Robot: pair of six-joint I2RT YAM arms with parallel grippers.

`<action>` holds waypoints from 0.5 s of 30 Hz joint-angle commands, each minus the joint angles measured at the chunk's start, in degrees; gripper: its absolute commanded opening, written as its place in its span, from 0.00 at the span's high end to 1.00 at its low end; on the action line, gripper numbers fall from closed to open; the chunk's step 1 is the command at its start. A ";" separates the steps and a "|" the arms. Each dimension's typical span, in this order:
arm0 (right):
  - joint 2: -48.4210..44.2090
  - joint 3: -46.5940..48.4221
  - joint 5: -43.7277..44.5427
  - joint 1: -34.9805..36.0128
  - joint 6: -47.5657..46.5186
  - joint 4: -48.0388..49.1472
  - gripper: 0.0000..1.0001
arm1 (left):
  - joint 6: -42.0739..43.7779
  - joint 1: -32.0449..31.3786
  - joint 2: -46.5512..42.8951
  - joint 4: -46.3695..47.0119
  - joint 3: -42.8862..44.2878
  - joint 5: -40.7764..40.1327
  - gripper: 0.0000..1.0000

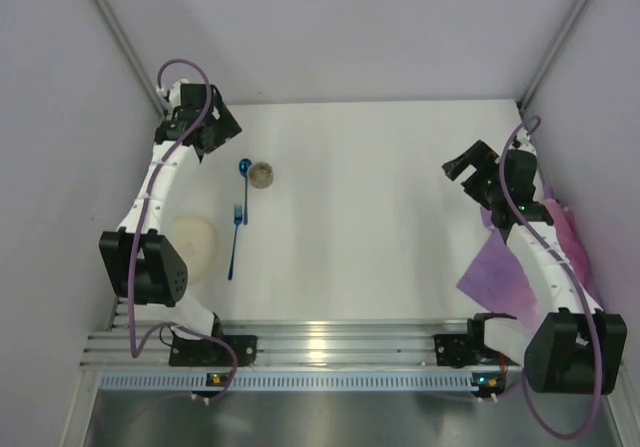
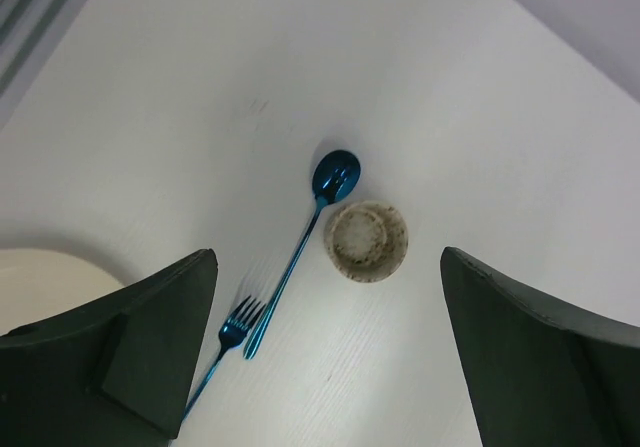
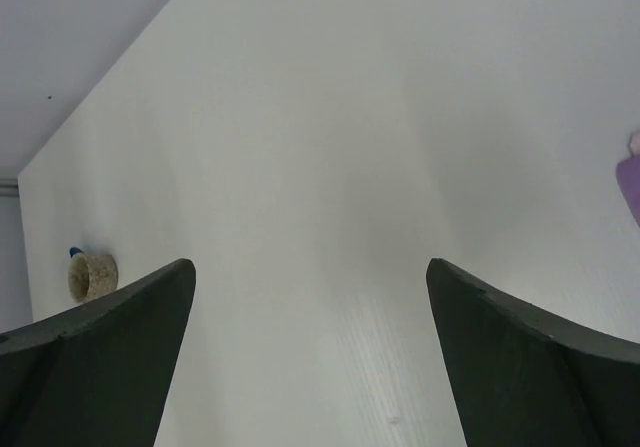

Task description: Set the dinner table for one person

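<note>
Left gripper point(image 2: 328, 259) is spread wide and holding nothing. It hangs over the cutlery in the upper left of the overhead view, pointing down at the table point(image 1: 380, 227).

Key geometry, from the left wrist view:
- The spoon point(image 2: 300, 252) lies right between the two fingers point(image 2: 150, 357). Its bowl is toward the top of the frame and its handle runs down-left.
- That long axis is diagonal to the jaw line, so closing now would bite the handle at a skew. My read is the wrist needs some roll first.
- The cup point(image 2: 367, 240) stands upright just right of the handle, touching it or nearly so. I can't tell which, and it could get nudged on the descent.
- The fork point(image 2: 232, 332) sits at the spoon's tail end, and its handle disappears under the left finger.
- The plate point(image 2: 45, 277) shows only as a rim at the lower left edge.

Right gripper point(image 3: 310, 267) is also gaping and empty. It is raised at the right of the overhead frame, facing across bare table, well apart from the cutlery. The placemat point(image 1: 505, 277) lies askew at lower right, partly under the right arm.

The left arm is clearly nearer the spoon, fork, cup and plate, and the right arm nearer the placemat. The setting hasn't started — the tableware is clustered at the left, nothing laid out mid-table. The mat probably has to go down first.
</note>
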 commanded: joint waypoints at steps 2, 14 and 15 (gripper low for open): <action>-3.67 2.77 0.93 -0.44 0.10 -4.28 0.00 | 0.16 0.60 -3.58 -5.84 -0.32 2.82 0.01; 0.28 5.05 4.89 -8.08 -3.42 -16.41 0.00 | 1.48 -2.81 -14.20 -2.25 -14.11 10.13 0.01; 0.81 5.85 7.51 -9.74 -4.30 -18.26 0.00 | 0.78 -3.70 -15.09 -2.25 -15.77 11.70 0.01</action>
